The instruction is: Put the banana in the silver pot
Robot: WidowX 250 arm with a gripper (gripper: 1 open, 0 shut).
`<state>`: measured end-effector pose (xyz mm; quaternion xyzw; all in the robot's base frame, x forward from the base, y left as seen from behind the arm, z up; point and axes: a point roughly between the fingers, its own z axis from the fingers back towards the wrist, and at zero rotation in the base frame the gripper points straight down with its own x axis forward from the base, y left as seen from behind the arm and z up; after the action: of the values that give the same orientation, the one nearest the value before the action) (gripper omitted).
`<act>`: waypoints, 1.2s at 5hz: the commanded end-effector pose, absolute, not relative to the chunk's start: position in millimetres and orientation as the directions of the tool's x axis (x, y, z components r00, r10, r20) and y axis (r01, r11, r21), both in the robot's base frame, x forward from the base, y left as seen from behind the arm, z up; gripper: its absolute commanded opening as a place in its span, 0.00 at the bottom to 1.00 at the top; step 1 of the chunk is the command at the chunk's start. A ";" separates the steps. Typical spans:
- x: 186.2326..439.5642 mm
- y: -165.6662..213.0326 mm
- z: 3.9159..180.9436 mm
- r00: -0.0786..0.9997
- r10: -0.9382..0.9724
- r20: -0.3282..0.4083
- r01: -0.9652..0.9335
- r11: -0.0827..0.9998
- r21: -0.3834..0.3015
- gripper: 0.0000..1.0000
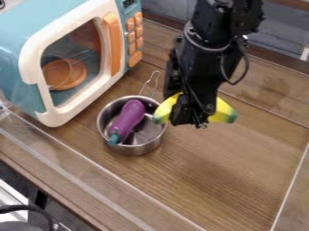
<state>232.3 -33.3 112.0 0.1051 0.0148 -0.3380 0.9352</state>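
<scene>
Gripper [193,106] clamping banana [220,112] | hovering beside silver pot [107,117] rim | releasing best over space beside eggplant [125,120]

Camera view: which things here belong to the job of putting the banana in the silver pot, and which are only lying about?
Belonging to the job:
- banana, held in the shut gripper
- silver pot, on the wooden table

Only lying about:
- purple eggplant, already inside the pot
- toy microwave
- orange dish behind its window
</scene>
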 end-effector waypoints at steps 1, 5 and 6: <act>234.1 -26.7 124.5 0.789 -0.612 -0.053 0.607 0.764 0.217 0.00; 233.4 -12.8 130.7 0.834 -0.550 -0.049 0.544 0.803 0.242 0.00; 234.1 -11.0 133.4 0.844 -0.534 -0.046 0.527 0.812 0.249 0.00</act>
<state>227.1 -12.3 116.7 0.1200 0.0209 -0.2857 0.9506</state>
